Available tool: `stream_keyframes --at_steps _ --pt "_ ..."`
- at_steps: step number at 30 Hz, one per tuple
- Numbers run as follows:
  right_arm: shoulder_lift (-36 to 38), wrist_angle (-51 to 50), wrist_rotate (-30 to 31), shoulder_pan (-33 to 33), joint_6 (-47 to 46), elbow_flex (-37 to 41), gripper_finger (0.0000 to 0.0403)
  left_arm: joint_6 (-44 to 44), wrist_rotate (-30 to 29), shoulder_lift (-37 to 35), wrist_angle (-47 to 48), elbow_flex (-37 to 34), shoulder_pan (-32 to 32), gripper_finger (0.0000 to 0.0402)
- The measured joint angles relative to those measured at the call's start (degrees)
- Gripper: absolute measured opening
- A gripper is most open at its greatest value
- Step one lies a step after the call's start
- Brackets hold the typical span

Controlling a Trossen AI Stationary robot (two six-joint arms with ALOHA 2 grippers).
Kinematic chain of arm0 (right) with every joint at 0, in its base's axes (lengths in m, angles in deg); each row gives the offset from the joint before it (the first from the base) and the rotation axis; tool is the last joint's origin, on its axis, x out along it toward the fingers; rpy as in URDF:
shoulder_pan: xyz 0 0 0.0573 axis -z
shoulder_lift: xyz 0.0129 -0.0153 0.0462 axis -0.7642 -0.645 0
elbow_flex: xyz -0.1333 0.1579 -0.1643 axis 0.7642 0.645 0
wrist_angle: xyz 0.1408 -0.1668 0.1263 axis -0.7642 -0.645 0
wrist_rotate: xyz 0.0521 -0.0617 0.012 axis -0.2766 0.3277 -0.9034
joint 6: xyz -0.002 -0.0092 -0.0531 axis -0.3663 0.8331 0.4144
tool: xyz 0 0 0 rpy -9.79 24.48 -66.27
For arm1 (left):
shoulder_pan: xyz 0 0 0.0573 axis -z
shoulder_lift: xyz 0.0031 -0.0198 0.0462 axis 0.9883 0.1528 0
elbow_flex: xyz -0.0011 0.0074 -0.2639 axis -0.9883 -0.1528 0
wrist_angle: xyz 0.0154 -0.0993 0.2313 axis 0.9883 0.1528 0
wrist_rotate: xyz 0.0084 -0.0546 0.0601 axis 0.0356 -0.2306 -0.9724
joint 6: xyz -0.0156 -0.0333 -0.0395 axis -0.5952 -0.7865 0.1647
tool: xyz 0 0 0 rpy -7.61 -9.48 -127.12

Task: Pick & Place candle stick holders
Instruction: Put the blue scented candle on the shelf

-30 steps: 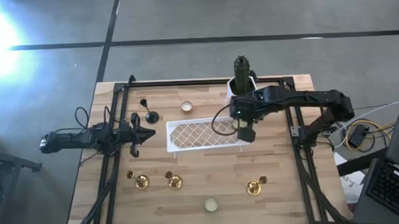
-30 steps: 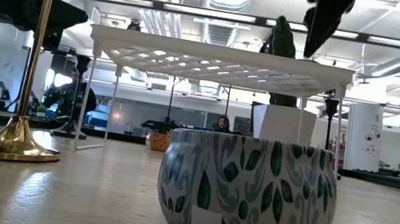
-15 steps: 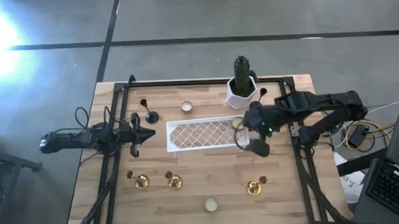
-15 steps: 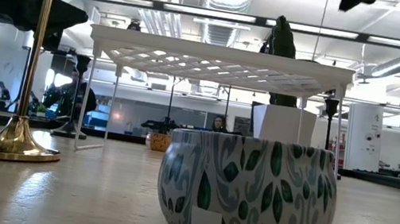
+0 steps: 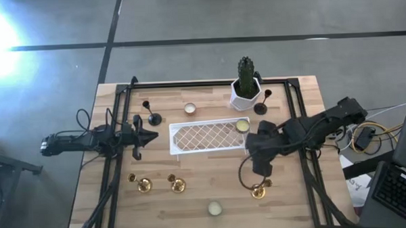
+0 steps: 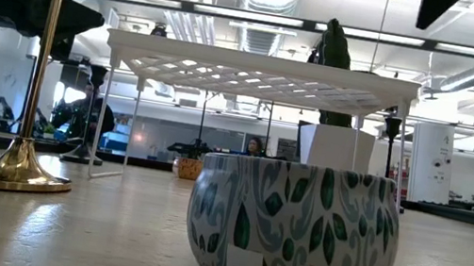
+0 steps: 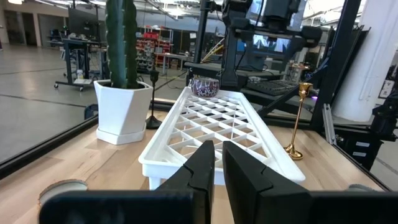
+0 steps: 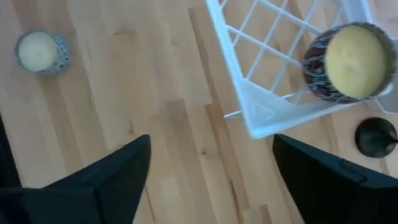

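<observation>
R pincer (image 5: 261, 167) spread wide, empty, hangs above shiny gold candle stick holder (image 5: 258, 189) near bench (image 5: 294, 205) front edge, prob lining up a grab; L pincer (image 7: 213, 163) narrow, parked at white lattice rack (image 5: 207, 135).

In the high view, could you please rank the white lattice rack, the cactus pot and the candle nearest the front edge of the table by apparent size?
1. White lattice rack, clearly the largest.
2. Cactus pot.
3. Front candle, the smallest.
</observation>
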Motion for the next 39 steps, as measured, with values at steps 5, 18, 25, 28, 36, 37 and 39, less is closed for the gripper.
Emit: stream_keyframes --at_steps 5,18,25,28,36,37,39 --pt "0.2 2.4 0.0 -0.5 -0.1 0.0 0.0261 0.0 0.0 0.0 0.0 0.0 0.0 0.0037" --pt "0.3 5.6 -2.2 -0.5 0.3 -0.7 0.0148 0.0 0.0 0.0 0.0 0.0 0.0 0.0037" --pt "0.3 8.4 -2.3 -0.5 2.5 -0.7 0.01 0.0 0.0 0.0 0.0 0.0 0.0 0.0037" --pt "0.1 15.3 -4.8 -0.5 7.0 -0.7 0.0083 0.0 0.0 0.0 0.0 0.0 0.0 0.0037" --pt "-6.4 24.0 -10.2 0.4 17.9 -3.8 0.0105 0.0 0.0 0.0 0.0 0.0 0.0 0.0037" --pt "-7.8 22.4 -10.2 0.7 18.0 -4.7 0.0115 0.0 0.0 0.0 0.0 0.0 0.0 0.0037" --pt "-10.4 20.3 -10.3 1.3 18.4 -6.7 0.0139 0.0 0.0 0.0 0.0 0.0 0.0 0.0037"
